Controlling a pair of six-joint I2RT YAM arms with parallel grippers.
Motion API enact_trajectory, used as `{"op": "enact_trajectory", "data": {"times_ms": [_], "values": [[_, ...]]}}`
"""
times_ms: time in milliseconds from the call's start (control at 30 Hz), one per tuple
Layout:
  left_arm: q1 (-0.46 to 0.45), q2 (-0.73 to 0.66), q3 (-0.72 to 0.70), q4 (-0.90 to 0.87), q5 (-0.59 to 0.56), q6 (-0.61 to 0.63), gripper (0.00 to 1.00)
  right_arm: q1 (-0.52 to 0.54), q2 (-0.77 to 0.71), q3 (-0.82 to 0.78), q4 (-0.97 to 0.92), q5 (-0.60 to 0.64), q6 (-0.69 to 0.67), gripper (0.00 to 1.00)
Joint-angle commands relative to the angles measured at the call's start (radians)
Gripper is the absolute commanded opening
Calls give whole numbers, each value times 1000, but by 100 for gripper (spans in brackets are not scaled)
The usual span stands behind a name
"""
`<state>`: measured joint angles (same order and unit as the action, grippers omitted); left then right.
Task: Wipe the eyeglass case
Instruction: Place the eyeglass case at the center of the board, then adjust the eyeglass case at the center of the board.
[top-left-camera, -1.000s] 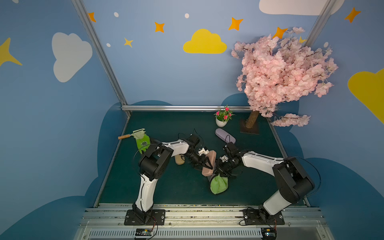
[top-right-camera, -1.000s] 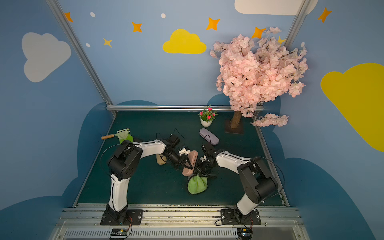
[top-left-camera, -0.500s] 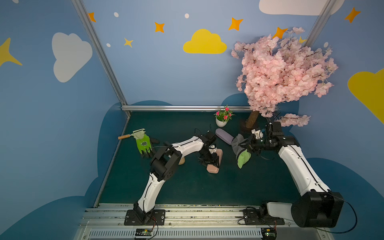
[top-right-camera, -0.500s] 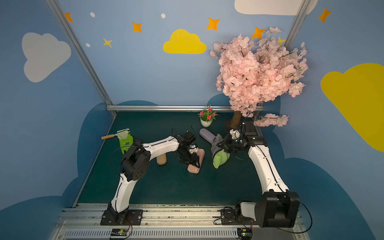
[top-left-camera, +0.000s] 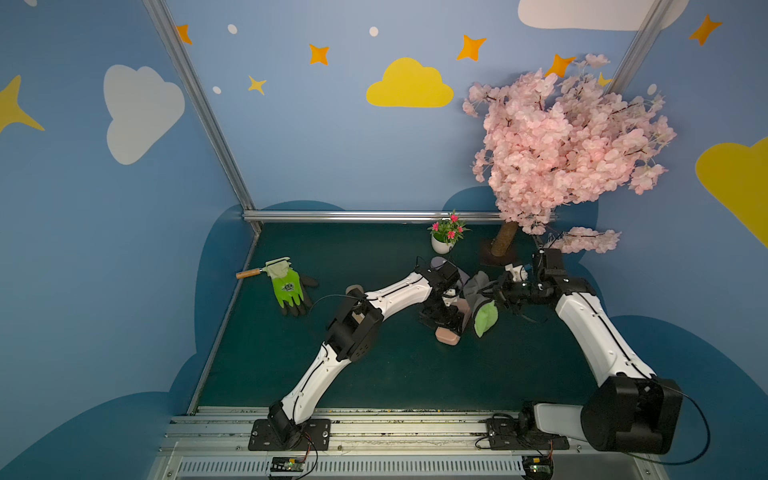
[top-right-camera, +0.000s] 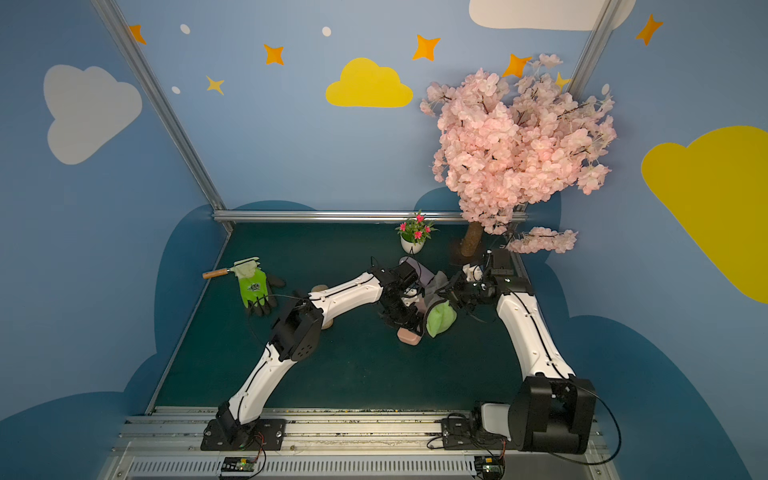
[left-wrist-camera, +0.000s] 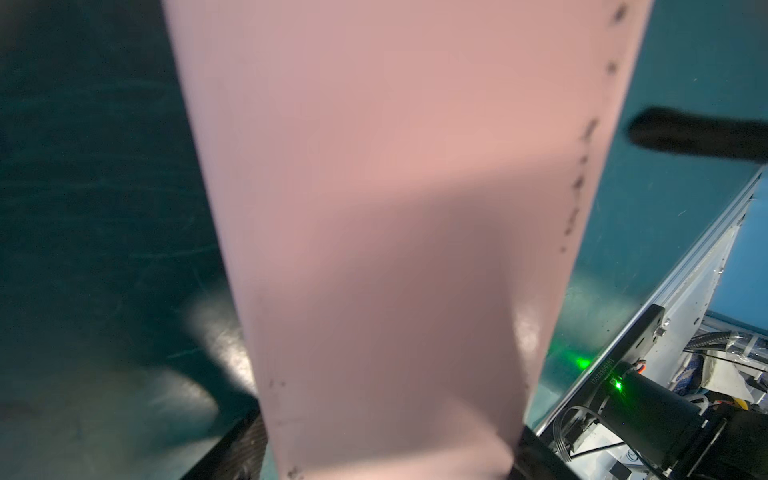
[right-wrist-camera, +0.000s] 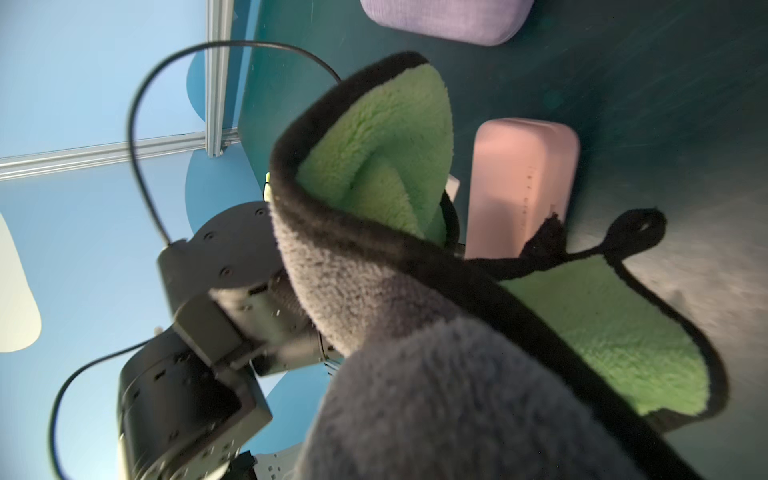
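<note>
Landmark: flower pot (top-left-camera: 441, 246), at the back of the counter (top-left-camera: 374, 374).
Pink eyeglass case (top-left-camera: 448, 337): flat on the counter on the robot side of the flower pot and well apart from it. One end pokes out from under the left arm in both top views. Judged to be the case to wipe, since both arms meet over it.
Left gripper (top-left-camera: 441, 322): directly above the pink eyeglass case, pointing down. Dark fingers (left-wrist-camera: 232, 449) flank the case's sides in the left wrist view. Clamped or let go, cannot tell; the case is too close to the camera. Probably there to pin the case so a wipe does not push it along the counter.
Right gripper (top-left-camera: 494, 293): clenched on the cloth (top-left-camera: 484, 318), on the tree side of the line from flower pot to pink case.
Cloth: grey outside, green inside, black trim. Bunched at the grip and hanging free, with the green lobe just beside the pink case. Contact not certain. Held by one end, probably so the loose part can drag over the case.
Purple case (top-left-camera: 438, 262): just beside the flower pot on its robot side, partly hidden by the left arm. Untouched.
Glove (top-left-camera: 289, 286): well apart from the flower pot, toward the left wall. No part in this step.
Risk: an unpinned case sliding under the cloth.
</note>
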<state>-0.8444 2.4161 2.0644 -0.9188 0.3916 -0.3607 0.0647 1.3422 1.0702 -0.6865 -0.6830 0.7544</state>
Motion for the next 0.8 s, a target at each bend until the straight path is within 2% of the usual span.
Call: {"op": "enact_trajectory", "data": {"times_ms": [0, 100, 233, 333, 367, 467, 567, 700, 767], "values": [[2, 33, 5, -35, 12, 24, 86, 74, 71, -66, 154, -38, 82, 0], [2, 25, -3, -32, 18, 25, 87, 63, 170, -196, 299, -39, 137, 0], [3, -40, -81, 47, 25, 30, 88, 42, 331, -248, 272, 3, 67, 0], [7, -144, -198, 178, 34, 24, 91, 43, 350, -259, 235, 40, 43, 0], [8, -177, -234, 225, 32, 19, 99, 45, 351, -254, 215, 54, 34, 0], [16, -275, -336, 354, 17, 7, 100, 44, 360, -234, 139, 117, -15, 0], [25, -342, -381, 381, 0, 14, 100, 17, 371, -236, 110, 143, -48, 0], [33, -485, -472, 342, -116, 60, 100, 7, 348, -213, 65, 181, -86, 0], [39, -583, -534, 298, -299, 96, 100, 12, 309, -183, 41, 183, -103, 0]]}}
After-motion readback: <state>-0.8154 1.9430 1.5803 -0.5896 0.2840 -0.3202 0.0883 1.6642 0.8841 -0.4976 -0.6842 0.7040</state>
